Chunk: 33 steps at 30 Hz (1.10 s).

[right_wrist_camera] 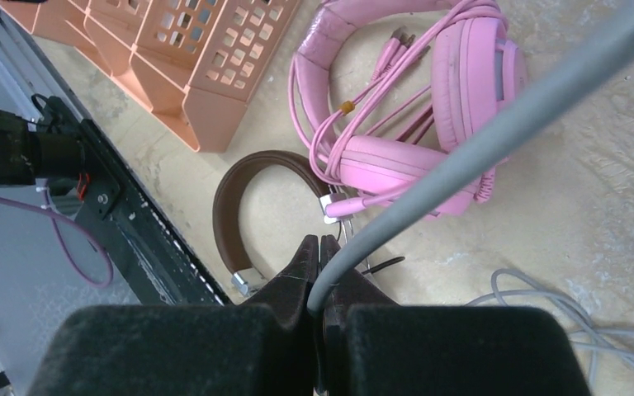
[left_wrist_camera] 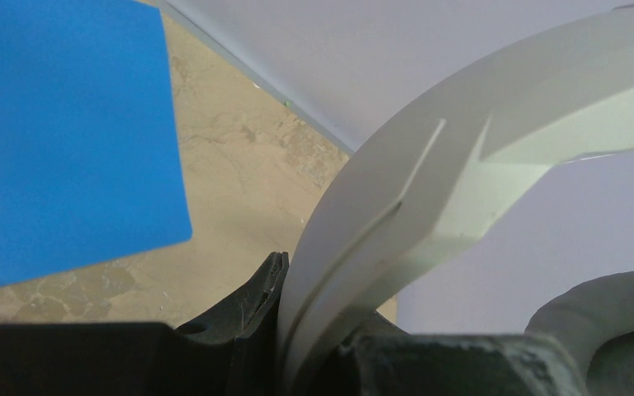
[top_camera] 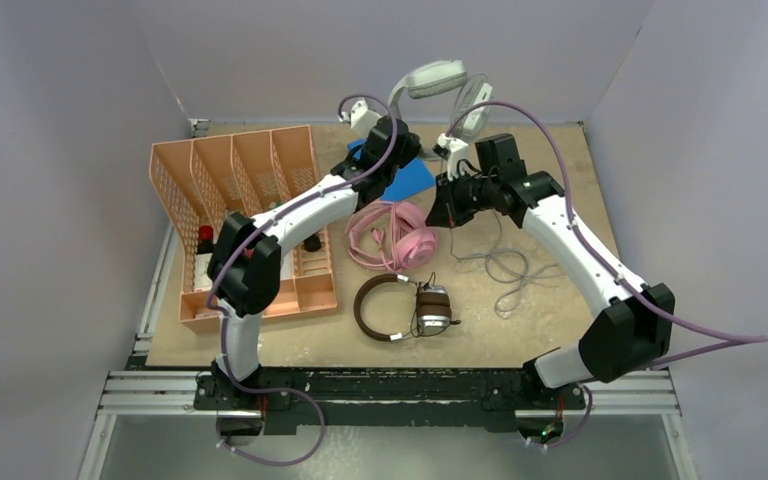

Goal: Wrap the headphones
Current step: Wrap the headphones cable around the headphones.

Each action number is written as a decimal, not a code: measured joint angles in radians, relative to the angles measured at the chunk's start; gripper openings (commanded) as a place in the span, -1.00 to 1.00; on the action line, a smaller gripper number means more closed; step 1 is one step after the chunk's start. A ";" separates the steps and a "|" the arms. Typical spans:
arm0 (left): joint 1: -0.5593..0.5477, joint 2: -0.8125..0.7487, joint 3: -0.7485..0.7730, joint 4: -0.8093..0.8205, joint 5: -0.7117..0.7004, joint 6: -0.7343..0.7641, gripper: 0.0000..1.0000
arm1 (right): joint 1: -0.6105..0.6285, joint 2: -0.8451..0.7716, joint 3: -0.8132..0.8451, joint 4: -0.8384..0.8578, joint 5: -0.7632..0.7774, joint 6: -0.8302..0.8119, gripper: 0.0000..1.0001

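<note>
The light-grey headphones (top_camera: 438, 82) hang in the air at the back of the table. My left gripper (top_camera: 372, 120) is shut on their headband (left_wrist_camera: 429, 190), which fills the gap between the black fingers (left_wrist_camera: 248, 305). My right gripper (right_wrist_camera: 320, 247) is shut on the grey cable (right_wrist_camera: 479, 140), just below the headset's ear cup (top_camera: 472, 110). In the top view the right gripper (top_camera: 450, 210) sits beside the pink headphones (top_camera: 400, 240). The rest of the grey cable (top_camera: 505, 265) lies in loose loops on the table. The brown-and-silver headphones (top_camera: 400, 310) lie near the front, their thin black cable bunched by one ear cup.
An orange mesh organizer (top_camera: 250, 230) with several compartments stands at the left, with small items inside. A blue sheet (top_camera: 405, 178) lies under the left wrist. Grey walls enclose the table on three sides. The arms' base rail (top_camera: 390, 390) runs along the near edge.
</note>
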 measured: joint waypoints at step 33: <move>0.098 -0.120 -0.110 0.123 0.581 0.036 -1.00 | -0.186 -0.135 -0.325 0.453 0.129 0.183 -0.89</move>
